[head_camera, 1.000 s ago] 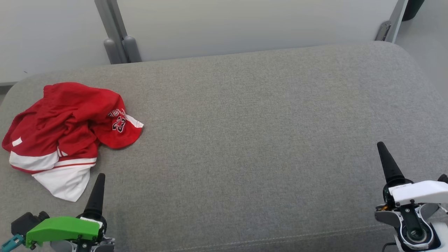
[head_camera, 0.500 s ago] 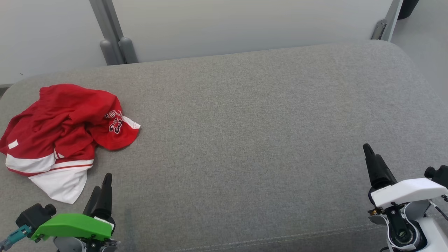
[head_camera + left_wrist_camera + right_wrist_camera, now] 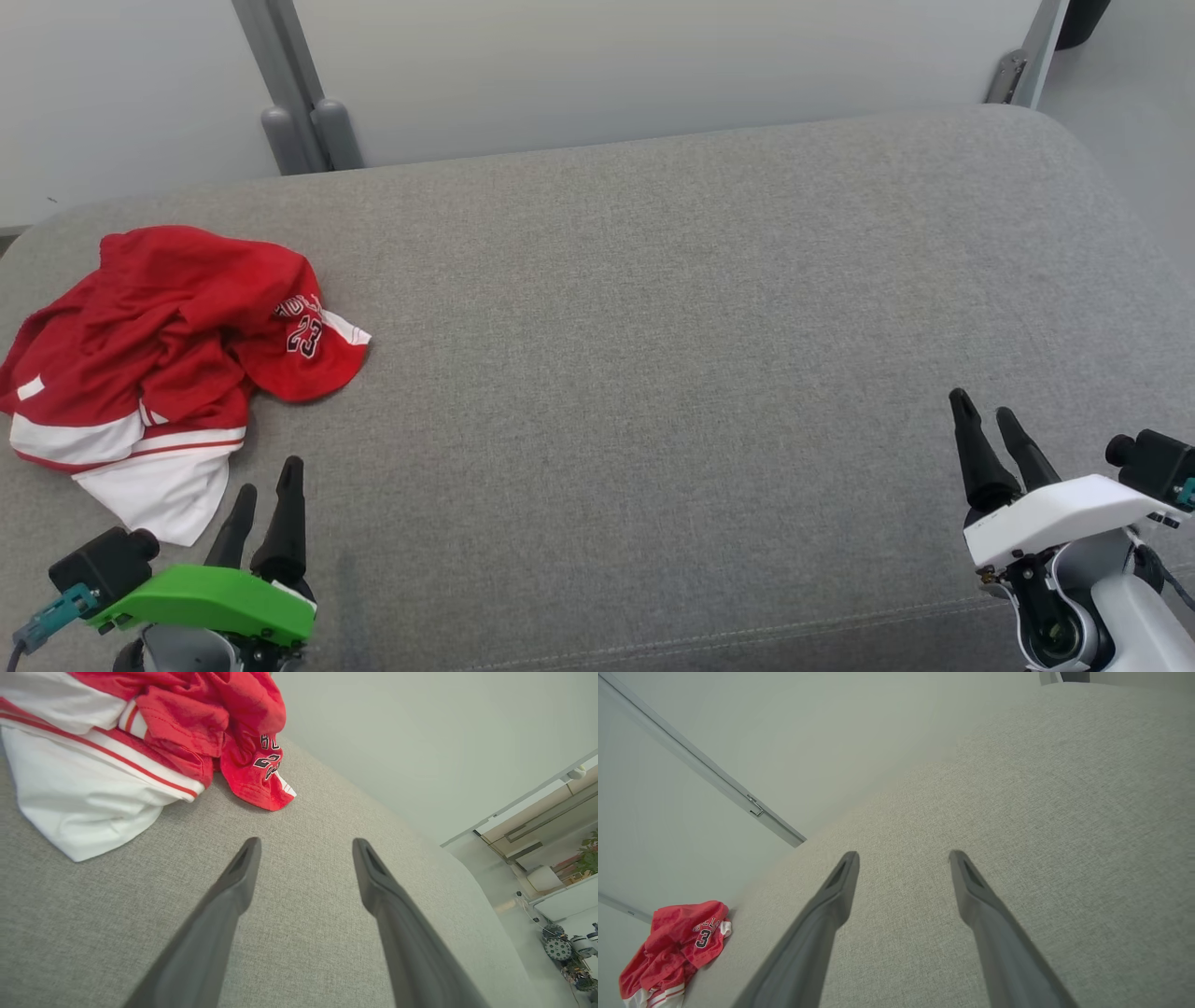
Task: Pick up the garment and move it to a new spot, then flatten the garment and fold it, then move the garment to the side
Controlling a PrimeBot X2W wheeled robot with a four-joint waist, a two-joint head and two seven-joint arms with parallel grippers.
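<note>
Fingers [image 3: 226, 900] of left gripper [image 3: 269, 476] spread apart, nothing between them, over bare grey cushion [image 3: 653, 373] at its near left. Garment [image 3: 159, 355] lies just ahead and to the left of it, not touched: crumpled red heap with white panels and a printed number, on the cushion's left end near the far edge. In left wrist view its white part sits at the upper left, left of the tips. Right gripper [image 3: 981, 405] at near right, fingers also apart and empty, well apart from garment. Pale wall [image 3: 607, 65] and grey post [image 3: 299, 121] behind cushion.
</note>
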